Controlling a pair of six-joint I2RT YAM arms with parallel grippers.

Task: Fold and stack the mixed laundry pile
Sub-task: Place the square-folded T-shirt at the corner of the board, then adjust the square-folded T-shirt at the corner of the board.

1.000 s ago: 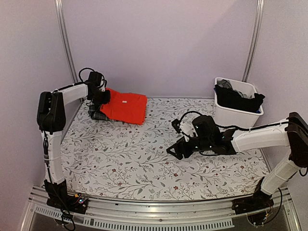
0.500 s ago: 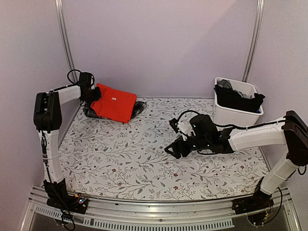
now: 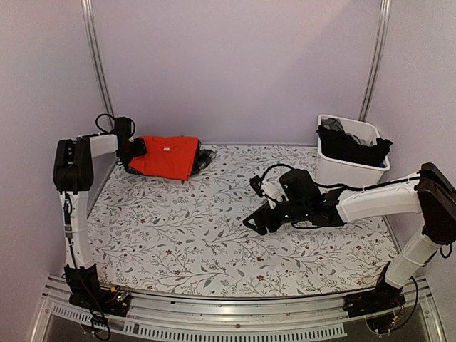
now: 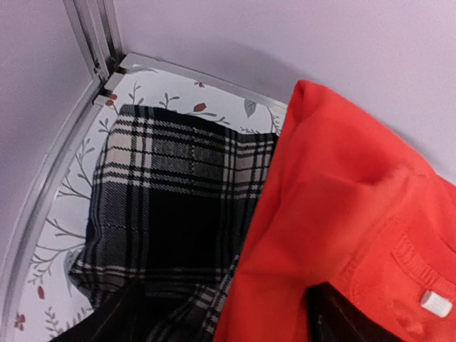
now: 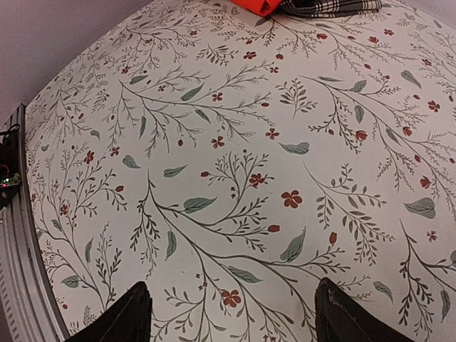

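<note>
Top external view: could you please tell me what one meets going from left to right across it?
left gripper → orange-red garment → right gripper → white bin

R pincer (image 5: 231, 308) spread, above floral tablecloth (image 5: 235, 157)
</note>
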